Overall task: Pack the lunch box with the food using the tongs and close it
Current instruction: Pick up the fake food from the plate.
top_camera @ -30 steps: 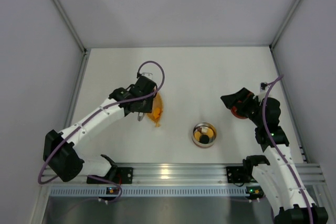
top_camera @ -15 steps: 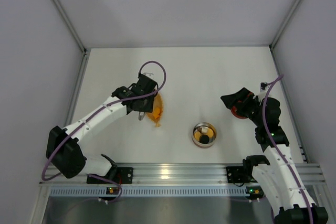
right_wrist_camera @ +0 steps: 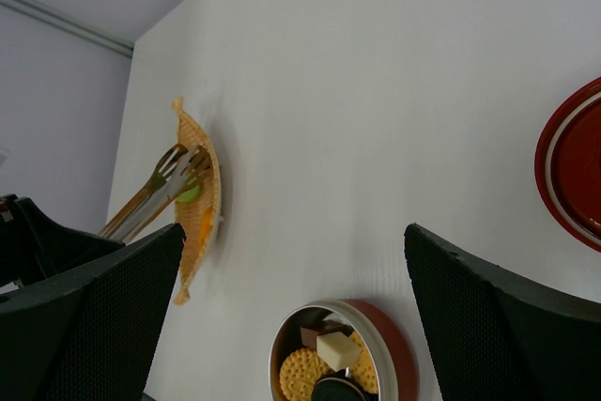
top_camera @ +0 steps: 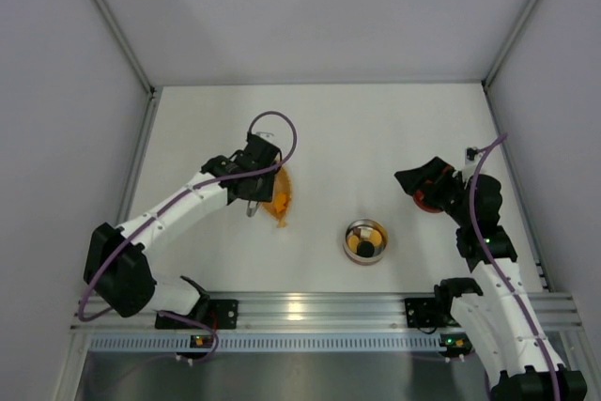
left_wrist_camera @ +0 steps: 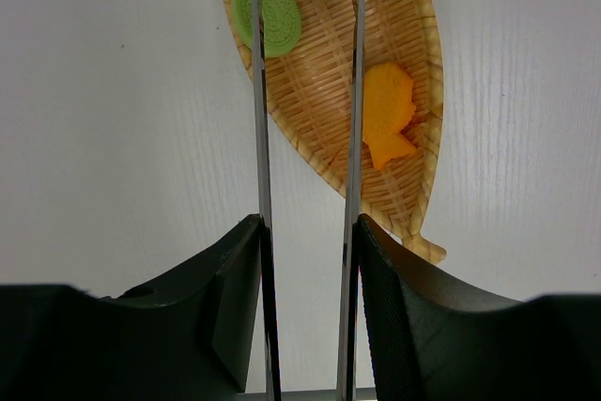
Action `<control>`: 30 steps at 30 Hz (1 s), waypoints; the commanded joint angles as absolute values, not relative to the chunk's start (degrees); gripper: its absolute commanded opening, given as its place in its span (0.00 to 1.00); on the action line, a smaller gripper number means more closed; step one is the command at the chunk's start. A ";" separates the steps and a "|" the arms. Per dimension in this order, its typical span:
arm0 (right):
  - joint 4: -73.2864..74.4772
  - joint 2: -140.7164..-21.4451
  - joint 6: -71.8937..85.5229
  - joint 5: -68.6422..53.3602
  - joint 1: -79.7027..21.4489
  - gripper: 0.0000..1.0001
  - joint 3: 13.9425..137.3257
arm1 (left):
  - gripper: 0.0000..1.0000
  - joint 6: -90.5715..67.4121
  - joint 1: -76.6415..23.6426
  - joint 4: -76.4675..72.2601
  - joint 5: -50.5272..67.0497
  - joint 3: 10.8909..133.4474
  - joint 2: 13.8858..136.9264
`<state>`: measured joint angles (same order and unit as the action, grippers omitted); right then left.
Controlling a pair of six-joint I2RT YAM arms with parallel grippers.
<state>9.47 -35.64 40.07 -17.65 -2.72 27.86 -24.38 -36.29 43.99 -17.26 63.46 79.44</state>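
The left arm's elbow has crept inward since a second ago; the right arm hasn't moved. From above, the left gripper (top_camera: 252, 187) hangs over a leaf-shaped woven bamboo tray (top_camera: 282, 202), well apart from the small round silver lunch tin (top_camera: 364, 240). Left wrist: fingers clamped on the long thin silver tongs (left_wrist_camera: 262, 138), one arm crossing the green toy disc (left_wrist_camera: 268, 14) — closing could flick it off the tray. Right wrist: the right gripper (right_wrist_camera: 293, 229) gapes empty near the round red lid (right_wrist_camera: 575, 171).

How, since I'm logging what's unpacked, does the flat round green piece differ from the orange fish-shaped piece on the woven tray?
The flat round green toy piece is a ringed disc; the orange fish-shaped toy piece is longer, with a tail. An arm of the silver metal tongs crosses the green piece in the left wrist view; the orange piece lies uncrossed, outside the other arm. Both lie flat on the woven leaf-shaped tray.
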 commanded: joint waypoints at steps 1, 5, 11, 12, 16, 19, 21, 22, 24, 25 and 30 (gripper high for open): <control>8.00 -35.24 39.11 -17.31 -2.11 0.99 29.27 | 0.48 -23.82 -35.60 41.14 -16.70 63.02 79.89; 7.82 -35.42 39.20 -17.32 -2.11 0.99 29.09 | 0.47 -23.91 -35.51 40.69 -16.09 63.02 80.33; 7.91 -35.33 39.11 -17.32 -2.11 1.00 29.09 | 0.42 -24.17 -35.51 40.69 -15.64 63.19 80.16; 8.00 -35.42 39.11 -17.31 -2.20 1.00 29.09 | 0.39 -24.17 -35.51 40.78 -15.56 63.28 79.98; 7.91 -35.24 39.11 -17.40 -2.11 0.99 29.09 | 0.33 -24.26 -35.51 41.75 -15.47 64.16 78.58; 7.91 -35.24 39.29 -17.31 -2.11 1.00 29.09 | 0.32 -24.17 -35.51 42.97 -15.47 65.21 77.70; 7.73 -35.33 39.29 -17.31 -2.11 0.99 29.09 | 0.32 -24.17 -35.51 43.59 -15.38 66.35 76.65; 7.73 -35.33 39.29 -17.31 -2.11 0.99 29.09 | 0.32 -24.08 -35.51 44.46 -15.47 66.71 76.38; 7.73 -35.33 39.37 -17.40 -2.11 0.99 29.09 | 0.32 -23.99 -35.51 45.26 -15.56 67.76 75.15; 7.65 -35.25 39.29 -17.40 -2.11 1.00 29.09 | 0.32 -23.91 -35.59 45.61 -15.64 67.85 74.80; 7.47 -35.42 39.64 -17.49 -2.11 1.00 29.00 | 0.32 -23.64 -35.60 47.02 -15.21 69.08 72.69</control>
